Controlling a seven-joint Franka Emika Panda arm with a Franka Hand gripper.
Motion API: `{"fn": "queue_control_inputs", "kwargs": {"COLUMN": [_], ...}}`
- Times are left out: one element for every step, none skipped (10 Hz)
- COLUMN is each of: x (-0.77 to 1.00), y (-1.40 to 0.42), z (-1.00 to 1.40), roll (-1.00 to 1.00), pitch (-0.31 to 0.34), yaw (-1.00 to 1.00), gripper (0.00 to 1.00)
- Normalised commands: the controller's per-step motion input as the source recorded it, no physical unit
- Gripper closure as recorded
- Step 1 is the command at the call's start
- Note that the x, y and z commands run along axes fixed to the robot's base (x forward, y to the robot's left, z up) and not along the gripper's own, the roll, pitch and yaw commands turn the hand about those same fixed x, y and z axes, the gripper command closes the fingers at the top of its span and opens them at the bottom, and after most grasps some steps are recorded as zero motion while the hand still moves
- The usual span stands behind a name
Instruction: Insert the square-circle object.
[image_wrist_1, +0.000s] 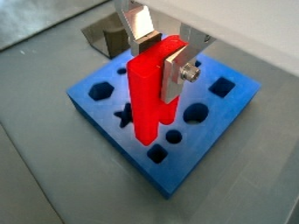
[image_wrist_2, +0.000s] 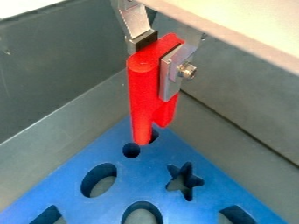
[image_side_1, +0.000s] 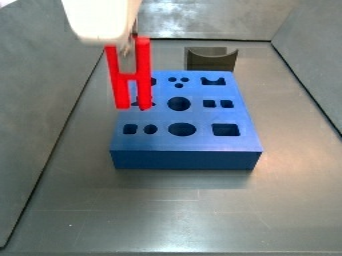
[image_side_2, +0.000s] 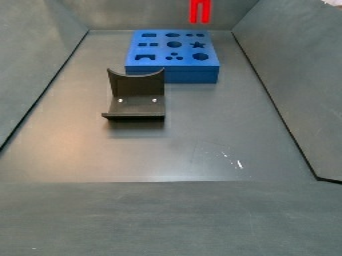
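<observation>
The square-circle object (image_wrist_1: 149, 87) is a red piece with one round and one square prong. It hangs upright from my gripper (image_wrist_1: 158, 57), whose silver plates are shut on its upper end, as both wrist views show (image_wrist_2: 146, 83). The prong tips are close over the blue board (image_wrist_2: 140, 175) with shaped holes. The round prong stands right above a small round hole (image_wrist_2: 132, 150) near a corner. In the side views the piece (image_side_1: 127, 75) (image_side_2: 201, 11) is over one end of the board (image_side_1: 187, 150) (image_side_2: 174, 75).
The dark fixture (image_side_2: 134, 97), a bracket with a rounded scoop, stands on the grey floor apart from the board. It also shows in other views (image_side_1: 207, 55) (image_wrist_1: 105, 39). Grey walls (image_wrist_2: 47, 79) ring the floor.
</observation>
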Motion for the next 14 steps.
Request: {"fn": "queue_control_inputs", "kwargs": {"x": [-0.08, -0.01, 0.0, 0.06, 0.13, 0.29, 0.32, 0.3, 0.14, -0.01, -0.02, 0.0, 0.0, 0.11], "y": [-0.03, -0.06, -0.19, -0.24, -0.22, -0.06, 0.0, 0.0, 0.0, 0.0, -0.06, -0.08, -0.12, -0.08], "z": [-0.71, -0.67, -0.64, -0.56, -0.45, -0.42, -0.39, -0.46, -0.65, -0.9, -1.0, -0.96, -0.97, -1.0], "roll": [-0.11, -0.03, 0.05, 0.15, 0.2, 0.18, 0.21, 0.19, 0.13, 0.05, 0.03, 0.0, 0.0, 0.0], "pitch": [-0.113, -0.106, -0.02, 0.0, 0.06, 0.11, 0.123, 0.106, 0.026, -0.089, -0.139, -0.161, -0.159, -0.074], "yaw": [0.0, 0.0, 0.0, 0.0, 0.0, -0.02, -0.07, -0.05, -0.05, -0.02, 0.0, 0.0, 0.0, 0.0], "gripper": [1.0, 1.0, 1.0, 1.0, 1.0, 1.0, 1.0, 1.0, 1.0, 1.0, 1.0, 1.0, 1.0, 1.0]}}
